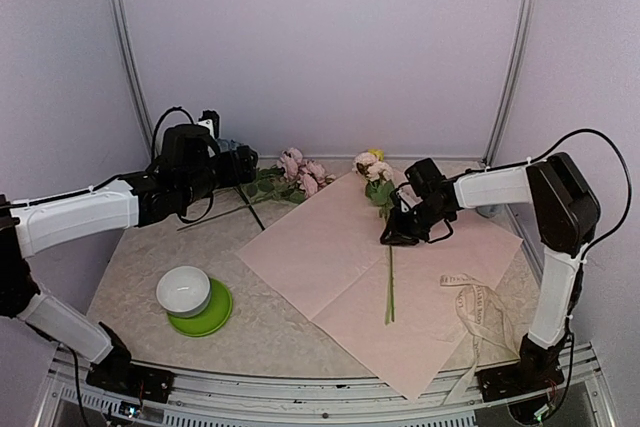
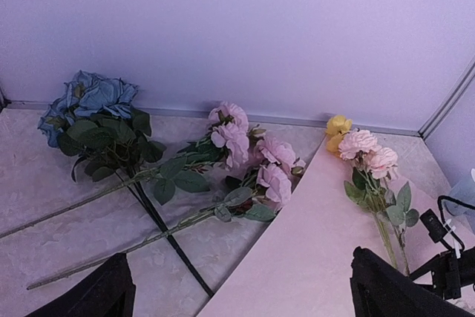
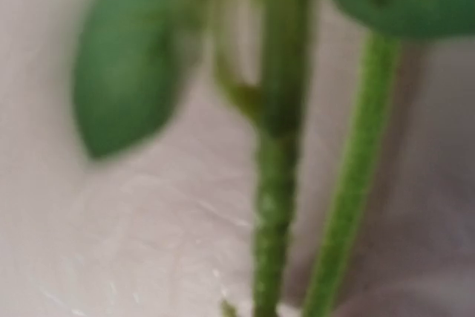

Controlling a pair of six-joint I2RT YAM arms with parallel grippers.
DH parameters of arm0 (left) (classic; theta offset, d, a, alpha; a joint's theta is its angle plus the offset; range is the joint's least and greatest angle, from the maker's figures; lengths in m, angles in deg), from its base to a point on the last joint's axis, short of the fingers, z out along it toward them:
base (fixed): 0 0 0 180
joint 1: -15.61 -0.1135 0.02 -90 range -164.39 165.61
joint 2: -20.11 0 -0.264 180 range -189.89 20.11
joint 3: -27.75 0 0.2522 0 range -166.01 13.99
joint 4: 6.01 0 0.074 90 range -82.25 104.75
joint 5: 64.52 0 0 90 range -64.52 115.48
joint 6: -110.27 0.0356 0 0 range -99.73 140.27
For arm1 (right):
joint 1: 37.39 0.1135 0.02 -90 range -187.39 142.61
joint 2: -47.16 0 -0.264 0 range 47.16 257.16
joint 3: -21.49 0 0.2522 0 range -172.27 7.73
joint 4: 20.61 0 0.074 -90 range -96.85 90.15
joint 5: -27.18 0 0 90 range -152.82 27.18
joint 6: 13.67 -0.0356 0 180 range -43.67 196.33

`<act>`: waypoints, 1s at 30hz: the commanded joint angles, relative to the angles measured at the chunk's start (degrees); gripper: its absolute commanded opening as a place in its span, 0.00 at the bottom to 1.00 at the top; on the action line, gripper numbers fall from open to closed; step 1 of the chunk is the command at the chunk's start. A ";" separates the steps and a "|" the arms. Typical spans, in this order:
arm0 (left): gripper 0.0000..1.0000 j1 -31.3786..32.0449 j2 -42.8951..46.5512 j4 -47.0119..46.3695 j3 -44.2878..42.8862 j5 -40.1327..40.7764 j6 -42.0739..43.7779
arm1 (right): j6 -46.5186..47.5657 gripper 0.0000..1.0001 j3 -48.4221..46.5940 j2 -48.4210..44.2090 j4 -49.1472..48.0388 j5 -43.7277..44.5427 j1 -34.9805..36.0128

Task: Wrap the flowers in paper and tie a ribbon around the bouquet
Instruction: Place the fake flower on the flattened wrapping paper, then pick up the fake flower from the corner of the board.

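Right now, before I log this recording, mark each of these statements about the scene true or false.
1. The paper lies spread flat on the table. True.
2. Every flower stem lies on the paper. False: only the stem with pink and yellow blooms does. The blue hydrangea and pink roses lie on the bare table beside it.
3. The left gripper grips a stem. False: it is open, with nothing between its fingers.
4. The ribbon lies loose on the right, tied around nothing. True.
5. The white bowl stands on the paper. False: it sits on a green plate, off the paper.
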 commanded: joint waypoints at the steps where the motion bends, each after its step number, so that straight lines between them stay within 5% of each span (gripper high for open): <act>1: 0.99 -0.92 -1.63 0.54 0.50 -0.62 1.32 | 1.04 0.30 -1.90 -0.28 1.22 3.44 -0.42; 9: 0.98 -6.11 -8.84 4.25 -2.84 -2.99 4.99 | 1.90 0.38 -2.92 -3.96 2.88 4.55 -0.38; 18: 0.66 -12.03 -31.90 16.31 -18.92 -7.78 16.35 | 5.76 0.41 -3.87 -9.34 4.30 2.62 -0.38; 24: 0.75 -13.21 -43.84 23.28 -28.98 -10.71 22.29 | 7.38 0.42 -2.37 -10.19 5.55 3.05 -0.33; 30: 0.76 -15.89 -46.88 22.38 -29.57 -12.25 22.62 | 7.90 0.42 -1.68 -10.33 5.63 2.65 -0.29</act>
